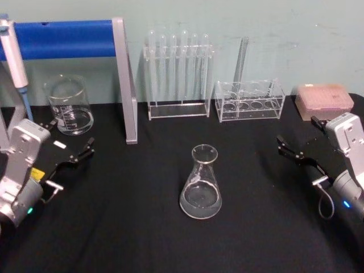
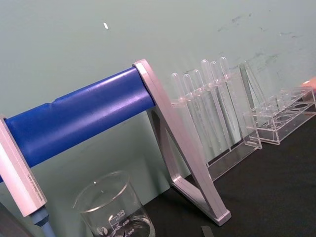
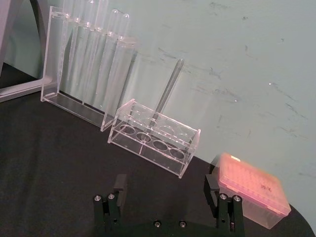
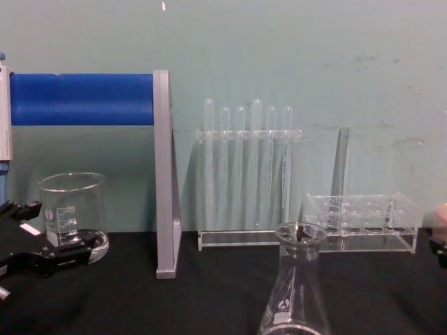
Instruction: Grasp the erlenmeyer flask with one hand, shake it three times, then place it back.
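I see the flask (image 1: 200, 183) standing upright on the black cloth (image 1: 142, 227), with the pale green wall (image 1: 273, 34) behind it. The left gripper (image 1: 73, 136) sits left of it and the right gripper (image 3: 165, 190) right of it, both spread wide, holding nothing, well apart from it.

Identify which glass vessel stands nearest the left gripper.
The beaker, squat and straight-walled with white graduations, just beyond the open left gripper at the back left. The conical erlenmeyer flask stands farther off, in the middle.
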{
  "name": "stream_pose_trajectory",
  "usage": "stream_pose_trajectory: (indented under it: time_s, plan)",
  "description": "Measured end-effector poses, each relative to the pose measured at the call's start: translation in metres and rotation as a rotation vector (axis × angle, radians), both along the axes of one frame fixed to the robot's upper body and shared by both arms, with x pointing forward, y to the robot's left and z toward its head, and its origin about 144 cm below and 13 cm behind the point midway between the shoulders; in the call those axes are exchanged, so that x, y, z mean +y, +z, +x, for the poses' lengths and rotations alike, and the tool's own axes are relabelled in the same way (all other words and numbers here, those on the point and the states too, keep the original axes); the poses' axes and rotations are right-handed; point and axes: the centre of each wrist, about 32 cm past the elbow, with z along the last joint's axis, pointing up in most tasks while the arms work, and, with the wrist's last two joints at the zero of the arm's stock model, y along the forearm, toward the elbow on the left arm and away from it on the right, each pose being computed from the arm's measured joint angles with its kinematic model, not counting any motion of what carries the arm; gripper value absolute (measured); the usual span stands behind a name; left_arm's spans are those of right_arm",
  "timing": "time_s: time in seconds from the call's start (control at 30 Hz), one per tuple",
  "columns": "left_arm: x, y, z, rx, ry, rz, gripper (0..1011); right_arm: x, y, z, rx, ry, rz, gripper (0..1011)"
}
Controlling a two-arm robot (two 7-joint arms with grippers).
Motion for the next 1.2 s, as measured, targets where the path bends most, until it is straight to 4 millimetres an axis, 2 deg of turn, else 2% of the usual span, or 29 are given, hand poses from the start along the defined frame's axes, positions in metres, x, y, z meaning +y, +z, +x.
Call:
stream_pose_trajectory:
  time_s: [0.83, 1.2]
  plan:
    - [0.0, 0.0, 0.0, 0.0, 0.0, 0.0, 1001, -0.0001, 0.0001, 0.0001, 0.0, 0.0, 0.0, 1000]
    - [0.0, 0.0, 0.0, 0.0, 0.0, 0.0, 1001, -0.0095, 0.0071, 0.0001, 0.042, 0.023, 0.074, 1000]
